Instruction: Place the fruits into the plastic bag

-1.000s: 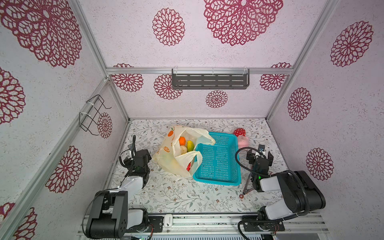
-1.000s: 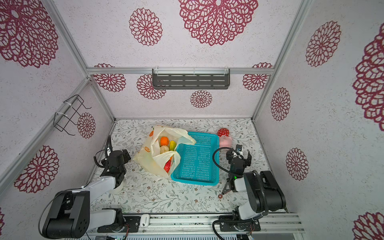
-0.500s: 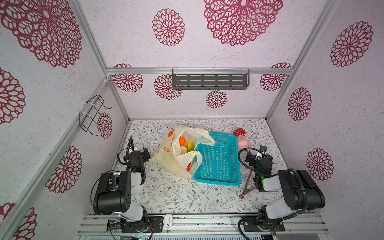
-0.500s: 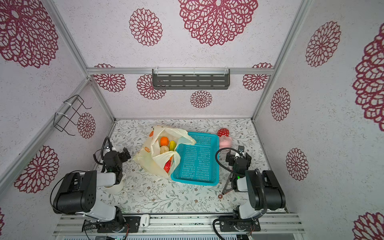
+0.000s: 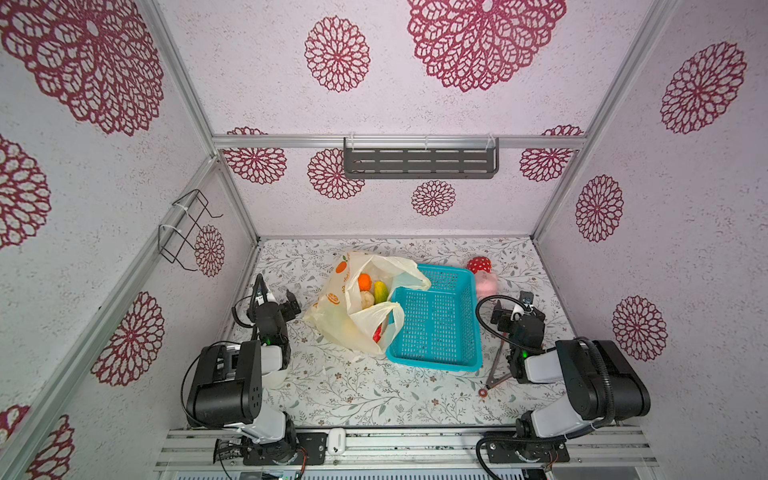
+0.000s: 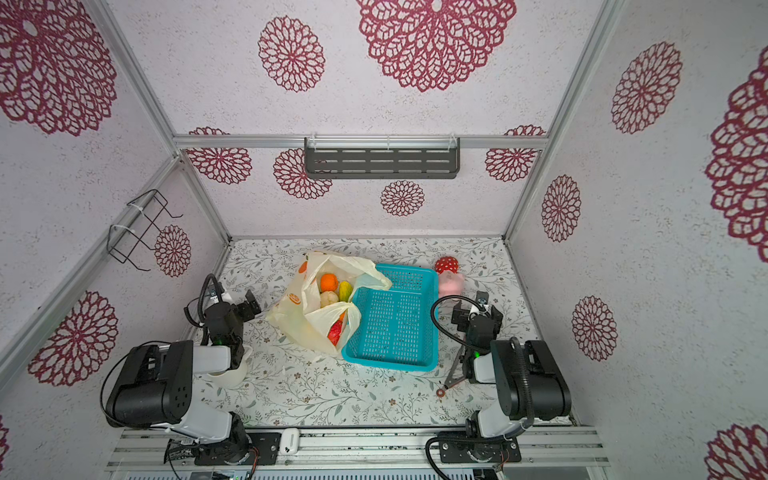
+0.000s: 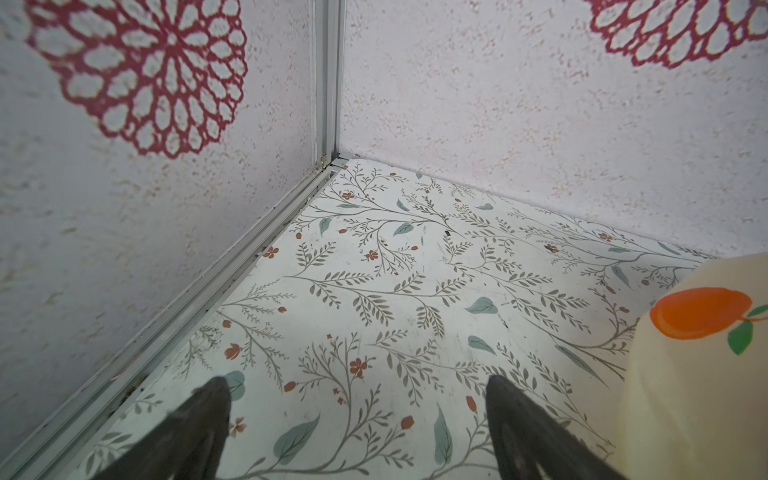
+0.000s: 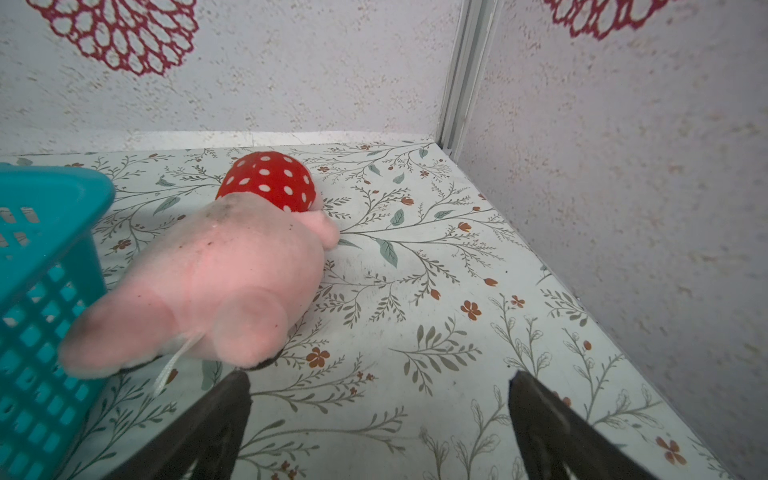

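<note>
The left gripper (image 7: 355, 384) stands wide open over the flowered table (image 7: 374, 270), holding nothing. The plastic bag (image 5: 349, 320) slumps just beside it, toward the middle. Inside the bag I can see an orange (image 5: 365, 281), a green oblong fruit (image 5: 380, 291), a beige round fruit (image 5: 366, 299) and a red apple (image 5: 378, 333). The right gripper (image 8: 380, 377) is spread wide and empty too. A pink plush toy (image 8: 216, 282) lies just ahead of it, beside the teal basket (image 5: 432, 270).

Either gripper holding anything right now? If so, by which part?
Nothing is held. Left gripper and right gripper are both open, with only table showing between the jaws.
</note>
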You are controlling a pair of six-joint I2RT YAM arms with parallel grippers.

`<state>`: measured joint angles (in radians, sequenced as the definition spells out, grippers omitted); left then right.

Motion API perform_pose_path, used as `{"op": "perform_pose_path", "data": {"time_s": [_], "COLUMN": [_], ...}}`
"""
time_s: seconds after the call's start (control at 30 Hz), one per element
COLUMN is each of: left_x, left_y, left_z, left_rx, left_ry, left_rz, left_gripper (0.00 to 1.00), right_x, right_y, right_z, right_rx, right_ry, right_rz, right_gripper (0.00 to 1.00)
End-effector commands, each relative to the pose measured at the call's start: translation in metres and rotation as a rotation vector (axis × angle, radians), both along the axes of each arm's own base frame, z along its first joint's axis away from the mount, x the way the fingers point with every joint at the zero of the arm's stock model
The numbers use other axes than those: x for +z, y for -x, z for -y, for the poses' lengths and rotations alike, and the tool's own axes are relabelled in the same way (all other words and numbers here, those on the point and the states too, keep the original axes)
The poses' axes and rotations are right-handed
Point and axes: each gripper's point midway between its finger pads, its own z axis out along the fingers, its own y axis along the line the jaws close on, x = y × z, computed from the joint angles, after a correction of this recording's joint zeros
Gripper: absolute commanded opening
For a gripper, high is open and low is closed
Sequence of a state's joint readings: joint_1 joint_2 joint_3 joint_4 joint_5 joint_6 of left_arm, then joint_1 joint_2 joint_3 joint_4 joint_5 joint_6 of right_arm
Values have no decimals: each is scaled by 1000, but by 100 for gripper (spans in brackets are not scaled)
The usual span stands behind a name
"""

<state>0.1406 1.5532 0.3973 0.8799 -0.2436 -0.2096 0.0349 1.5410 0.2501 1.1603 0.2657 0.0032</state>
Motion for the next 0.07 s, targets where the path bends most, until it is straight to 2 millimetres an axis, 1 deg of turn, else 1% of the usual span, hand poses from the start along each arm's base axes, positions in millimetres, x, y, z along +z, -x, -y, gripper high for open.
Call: {"op": "perform_pose_path", "data": {"time_s": [0.0,0.03], "left_x": [9,10], "left_y": [-3,-3], "left_z": [-1,-1], "left_rx": [-10,-11], "left_ry": [-24,-24], "left_rz": [28,30], "left_gripper": [99,99], "right_x": [13,13], "right_y": [-4,-3], "right_z": [1,1], "right_rx": [-6,-5], "right_ry": [-26,-26], "right_rz": [53,55], "right_gripper": [99,99]}}
